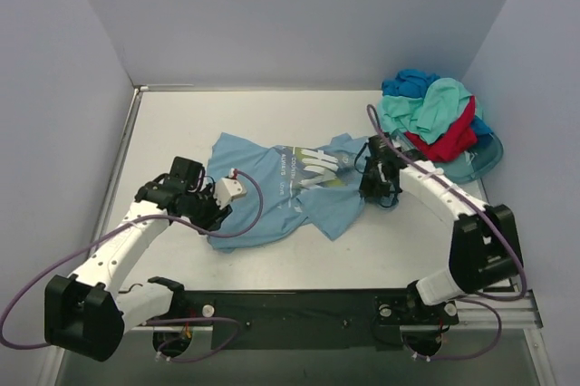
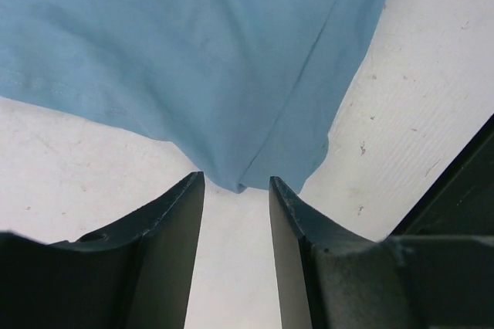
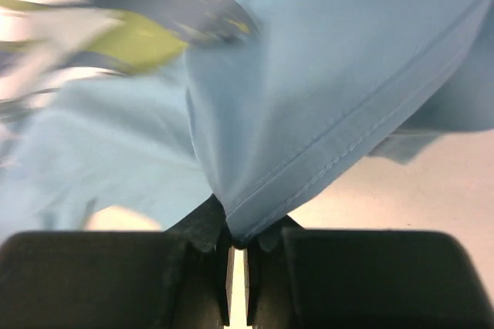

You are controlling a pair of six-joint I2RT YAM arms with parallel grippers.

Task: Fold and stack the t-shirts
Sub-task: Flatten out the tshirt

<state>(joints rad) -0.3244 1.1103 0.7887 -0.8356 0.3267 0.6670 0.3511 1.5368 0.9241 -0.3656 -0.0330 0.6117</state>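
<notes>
The left tool (image 1: 214, 216) is low over the counter (image 1: 172, 123), at the near left corner of the light blue t-shirt (image 1: 272, 205). Its jaws stand apart and hold nothing. In the left wrist view the corner of the shirt (image 2: 193, 51) ends just at the tips of the left tool (image 2: 235, 182) and hardly enters the gap. If the jaws close here, I think they can catch only the very tip of the cloth, or nothing, and the corner can slip out when the arm lifts.

The shirt lies in the middle of the counter with the print upward. It is wrinkled and not spread flat, and its near right part looks turned over. A fold made from this shape will probably be crooked.

The right tool (image 1: 377, 188) is at the right edge of the shirt. In the right wrist view the right tool (image 3: 237, 238) is clamped on the hem (image 3: 309, 97), and only a narrow strip of hem is between the jaws. If this arm pulls before the left tool has a grip, the shirt can drag and twist over the counter, or the hem can slide free.

To the far right, the pile of other t-shirts (image 1: 430, 114) rests on the tub (image 1: 482, 158), near the right arm. A wide swing there may disturb it.
</notes>
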